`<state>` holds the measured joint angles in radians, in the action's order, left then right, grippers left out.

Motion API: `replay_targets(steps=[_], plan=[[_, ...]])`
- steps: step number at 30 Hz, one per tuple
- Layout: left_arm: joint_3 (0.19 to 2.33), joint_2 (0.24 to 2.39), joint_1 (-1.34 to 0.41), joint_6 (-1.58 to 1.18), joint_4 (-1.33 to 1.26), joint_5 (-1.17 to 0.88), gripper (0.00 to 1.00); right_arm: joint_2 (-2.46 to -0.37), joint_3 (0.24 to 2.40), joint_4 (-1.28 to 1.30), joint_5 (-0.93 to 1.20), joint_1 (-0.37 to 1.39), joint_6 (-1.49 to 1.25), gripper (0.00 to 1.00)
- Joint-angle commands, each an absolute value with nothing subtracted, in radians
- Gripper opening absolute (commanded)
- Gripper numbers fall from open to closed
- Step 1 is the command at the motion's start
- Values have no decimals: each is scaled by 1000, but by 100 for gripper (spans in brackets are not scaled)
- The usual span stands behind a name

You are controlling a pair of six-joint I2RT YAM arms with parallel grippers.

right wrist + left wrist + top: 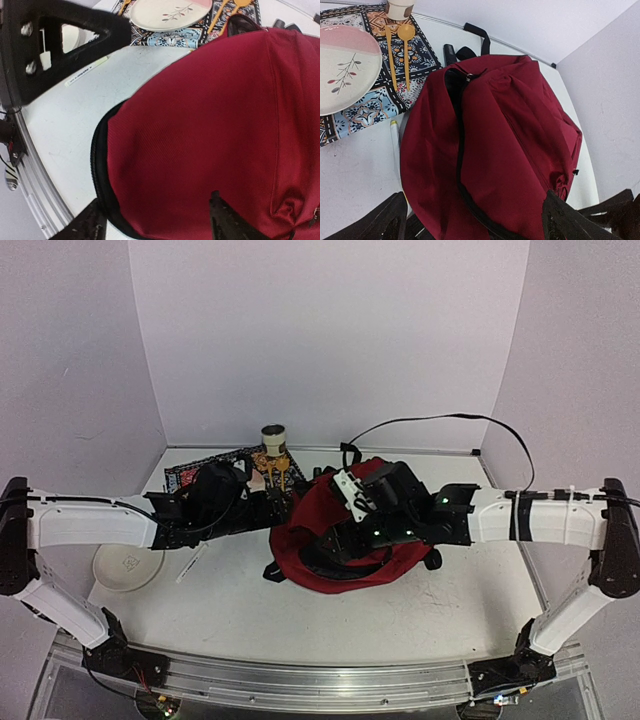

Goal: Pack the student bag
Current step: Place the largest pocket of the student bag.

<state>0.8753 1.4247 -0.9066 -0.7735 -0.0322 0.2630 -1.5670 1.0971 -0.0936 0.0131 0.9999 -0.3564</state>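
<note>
Left jaws spread wide, their dark fingers [390, 220] flanking the student bag [510, 150] with nothing pinched between them. Right jaws likewise parted, fingers [225, 222] over the red fabric, gripping nothing. The left arm [90, 525] reaches in from the left and the right arm [560, 520] from the right, and the two meet over the bag.

Edges and free room. The bag lies mid-tabletop [420, 620], slightly right of centre. In front of it a broad bare band runs to the metal rail [300, 680] at the near edge. A narrower bare strip separates the bag from the right edge. Behind, its black carry loop [476, 31] comes close to the back wall. At the left rear lies a patterned placemat [365, 107] carrying a pink-and-white plate [345, 65], two yellow utensils [405, 50] and a cup [400, 7]. The bag's flank is just beside the mat's corner, possibly overlapping it; the wrist view does not settle this. A white pen [395, 145] lies on the tabletop along the bag's left flank. A white disc [125, 565] sits near the left edge, well apart from the bag.

The bag. Soft, dark red, slumped in folds. A black zipper line [461, 150] curves down its length and gapes to dark lining near the top, where a small metal pull [469, 76] shows. Black trim [100, 160] edges its lower side in the right wrist view.
</note>
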Motion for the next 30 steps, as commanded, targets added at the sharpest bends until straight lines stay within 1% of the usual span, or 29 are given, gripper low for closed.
replay_targets(steps=[1, 4, 6, 11, 19, 24, 30], plan=[[1009, 1411, -962, -688, 95, 262, 93, -1439, 1037, -55, 37, 971, -357, 78], [1072, 1430, -1001, -655, 140, 280, 90, -1383, 999, -55, 18, 955, -366, 84], [1115, 1450, -1032, -632, 164, 296, 89, -1345, 964, -55, 5, 923, -393, 85], [1211, 1538, -1094, -590, 214, 290, 85, -1258, 836, -83, 8, 780, -512, 85], [1375, 1719, -1188, -520, 267, 270, 80, -1136, 595, -216, 3, 660, -751, 85], [1454, 1813, -1209, -492, 274, 232, 77, -1130, 492, -342, 1, 628, -883, 84], [1530, 1920, -1216, -474, 274, 200, 71, -1192, 435, -466, -33, 614, -979, 84]])
